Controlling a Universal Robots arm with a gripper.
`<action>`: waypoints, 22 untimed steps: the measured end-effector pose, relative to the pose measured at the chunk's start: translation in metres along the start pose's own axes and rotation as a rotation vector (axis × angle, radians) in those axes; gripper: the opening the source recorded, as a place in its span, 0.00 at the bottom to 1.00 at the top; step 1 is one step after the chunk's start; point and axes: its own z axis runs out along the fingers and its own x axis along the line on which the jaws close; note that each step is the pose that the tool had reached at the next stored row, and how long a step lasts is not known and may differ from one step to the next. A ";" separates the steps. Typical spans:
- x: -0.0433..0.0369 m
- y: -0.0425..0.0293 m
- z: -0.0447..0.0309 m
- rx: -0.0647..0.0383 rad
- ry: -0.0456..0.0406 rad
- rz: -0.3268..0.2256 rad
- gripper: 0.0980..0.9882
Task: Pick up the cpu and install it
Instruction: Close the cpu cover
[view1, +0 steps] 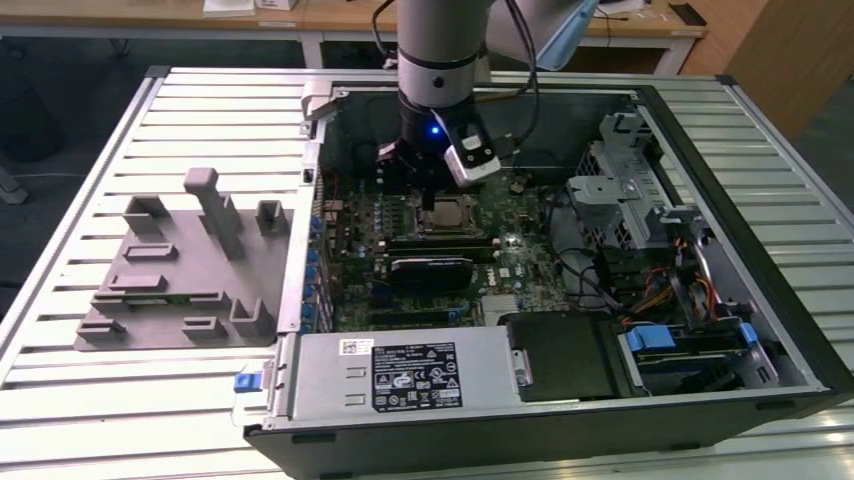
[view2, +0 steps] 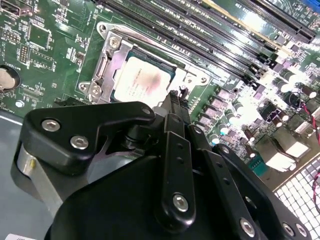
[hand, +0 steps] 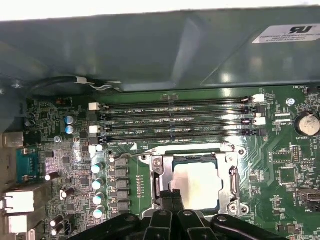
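Since the cpu seems seated in the socket, keep your gripper, fingers together, light on its edge.

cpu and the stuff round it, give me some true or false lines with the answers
1. The cpu lies in the socket on the motherboard. True.
2. A grey fixture lies on the table, at the exterior view's left of the case. True.
3. The pincer hangs over that fixture. False: it is inside the case, just by the cpu.
4. A coin battery sits on the motherboard. True.
5. The case stands upright, side closed. False: it lies flat, open on top.
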 end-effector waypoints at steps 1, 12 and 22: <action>0.0000 0.0000 0.0000 0.000 0.0000 0.000 0.01; -0.0153 0.0010 0.0001 0.000 0.0001 0.000 0.01; -0.0263 0.0019 -0.0030 0.000 0.0002 0.000 0.01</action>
